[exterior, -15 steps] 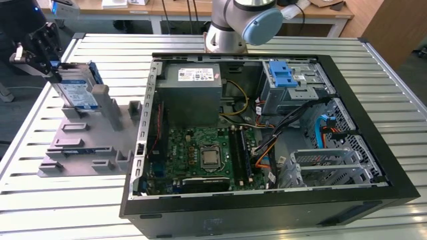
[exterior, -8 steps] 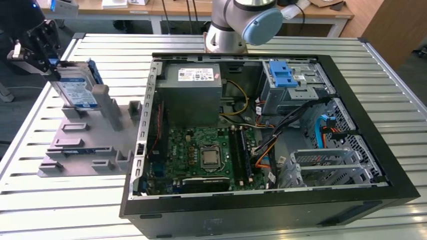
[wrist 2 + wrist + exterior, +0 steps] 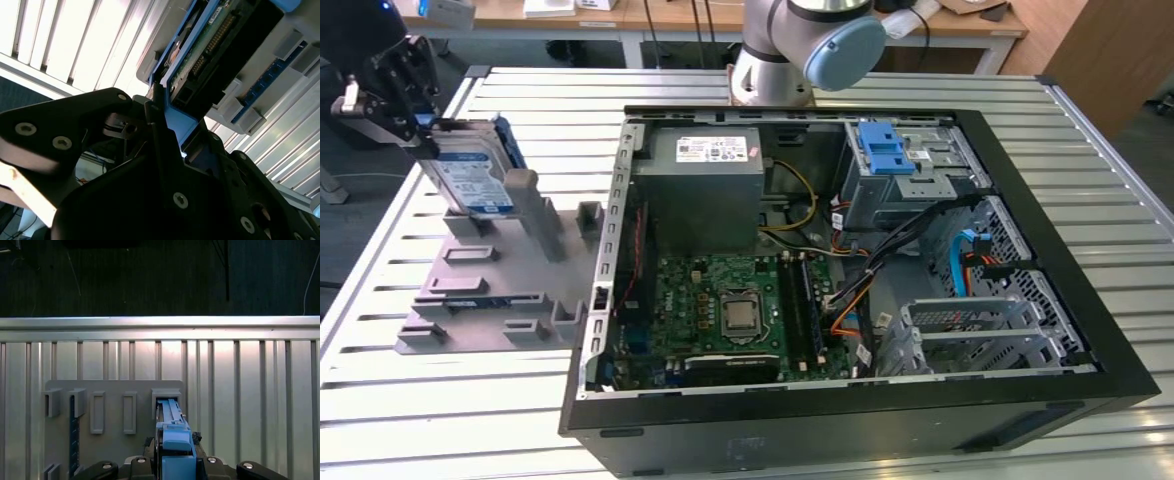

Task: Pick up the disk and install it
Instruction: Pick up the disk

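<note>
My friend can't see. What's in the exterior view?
A black robot tool grips the disk, standing upright in a grey rack at the exterior view's left. Beside it, an open computer case lies on a slatted metal table.

A: What's your disk [image 3: 471,170] made of?
B: Silver metal, a paper label, and a smooth blue plastic frame. Your gripper [image 3: 430,126] looks matt black.
A: And the rest?
B: You've got a matt grey plastic rack [image 3: 467,300] on a ribbed, shiny metal table [image 3: 400,420]. The computer case [image 3: 854,420] is matt black.

Slatted metal table [image 3: 1101,135] w/ wooden desks [image 3: 680,15] behind (dark floor [image 3: 354,225]).
</note>
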You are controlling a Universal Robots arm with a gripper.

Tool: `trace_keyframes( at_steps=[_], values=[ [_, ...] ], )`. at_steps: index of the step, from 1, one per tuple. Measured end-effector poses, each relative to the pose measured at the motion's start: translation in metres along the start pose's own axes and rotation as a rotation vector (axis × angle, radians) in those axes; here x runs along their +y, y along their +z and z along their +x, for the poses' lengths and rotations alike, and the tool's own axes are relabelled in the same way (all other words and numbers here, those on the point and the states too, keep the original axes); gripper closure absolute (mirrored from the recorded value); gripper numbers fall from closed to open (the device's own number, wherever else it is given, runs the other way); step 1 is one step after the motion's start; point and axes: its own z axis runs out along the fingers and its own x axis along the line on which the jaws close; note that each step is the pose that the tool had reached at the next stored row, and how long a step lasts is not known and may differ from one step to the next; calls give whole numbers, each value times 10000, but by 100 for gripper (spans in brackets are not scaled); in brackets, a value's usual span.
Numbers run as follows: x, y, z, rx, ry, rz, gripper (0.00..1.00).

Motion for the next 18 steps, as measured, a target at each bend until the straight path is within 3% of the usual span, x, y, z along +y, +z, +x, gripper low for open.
trace_keyframes(
  at_steps=[7, 18],
  values=[
    [1, -50, 0, 0, 0, 1, 63],
    [1, -61, 0, 0, 0, 1, 63]
  ],
)
